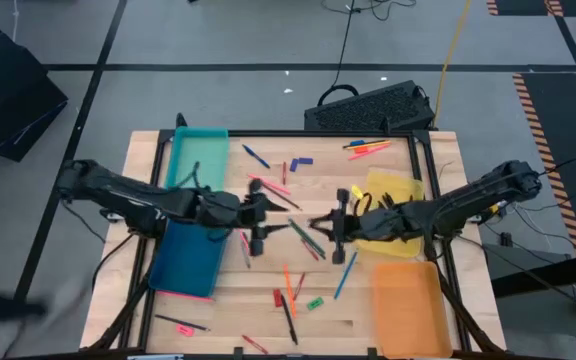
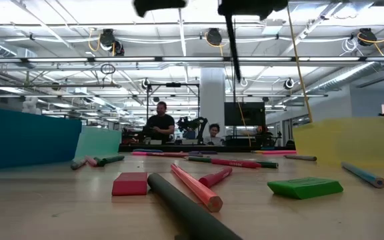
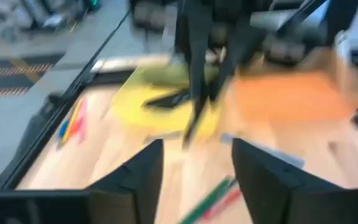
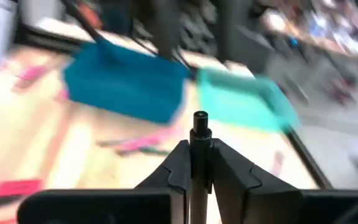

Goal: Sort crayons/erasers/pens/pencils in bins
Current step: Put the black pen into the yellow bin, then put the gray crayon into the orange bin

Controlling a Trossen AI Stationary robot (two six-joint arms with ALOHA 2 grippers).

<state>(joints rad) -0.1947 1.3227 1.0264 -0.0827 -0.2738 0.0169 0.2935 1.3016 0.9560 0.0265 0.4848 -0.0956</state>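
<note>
Four bins stand on the wooden table: teal (image 1: 198, 155) at the far left, dark blue (image 1: 188, 262) in front of it, yellow (image 1: 393, 195) at the right and orange (image 1: 408, 305) at the near right. Pens, pencils, crayons and erasers lie scattered between them. My right gripper (image 1: 332, 225) hangs over the table's middle, shut on a dark pen (image 2: 233, 47). Facing it from the left, my left gripper (image 1: 259, 226) is open with nothing between its fingers (image 3: 138, 177). My right gripper pinches the dark pen between its two fingers, with one end of the pen (image 4: 199, 124) sticking out past the fingertips. The fingers point nearly level, to the left, and the pen runs across them. It hangs nearly upright (image 3: 194, 93), lifted clear of the table.
Near the front edge lie a red eraser (image 2: 130, 183), a green eraser (image 2: 305, 188), a pink pencil (image 2: 195, 187) and a dark pen (image 2: 185, 210). More pens lie at the far right (image 1: 368, 150). A black device (image 1: 368, 105) sits beyond the far edge. People sit in the room behind.
</note>
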